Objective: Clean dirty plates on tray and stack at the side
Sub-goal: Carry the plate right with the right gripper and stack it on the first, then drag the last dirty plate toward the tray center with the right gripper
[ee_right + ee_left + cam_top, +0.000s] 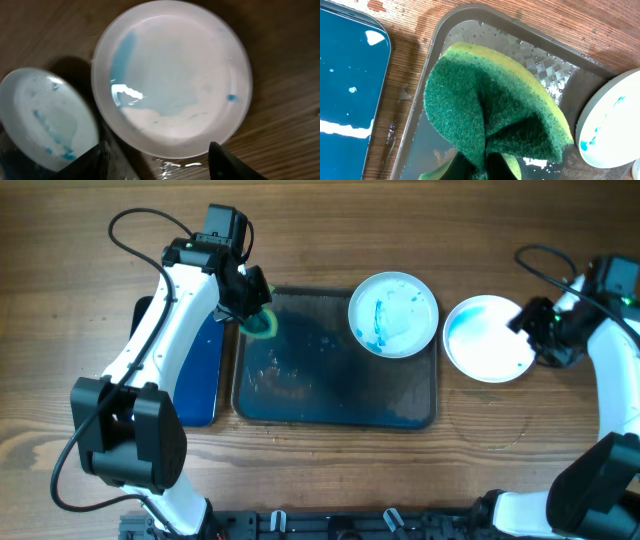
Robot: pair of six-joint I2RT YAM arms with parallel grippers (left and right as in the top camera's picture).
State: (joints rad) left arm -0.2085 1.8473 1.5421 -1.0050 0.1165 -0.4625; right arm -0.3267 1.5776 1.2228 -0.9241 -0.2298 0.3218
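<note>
The dark tray (300, 395) lies mid-table and looks wet. One smeared white plate (393, 313) rests on its far right corner. A second, bluish plate (487, 338) lies on the wood to the tray's right; it fills the right wrist view (172, 75), with the smeared plate at the left (47, 120). I see only two plates. My left gripper (252, 308) is shut on a green-and-yellow sponge (490, 105) over the tray's far left corner (440, 37). My right gripper (159, 162) is open and empty well above the bluish plate's edge.
A narrow glossy blue tray (190, 370) lies left of the dark tray, under my left arm; it shows in the left wrist view (347, 75) with white flecks. Water spots wet the wood around the trays. Cables trail at both far corners.
</note>
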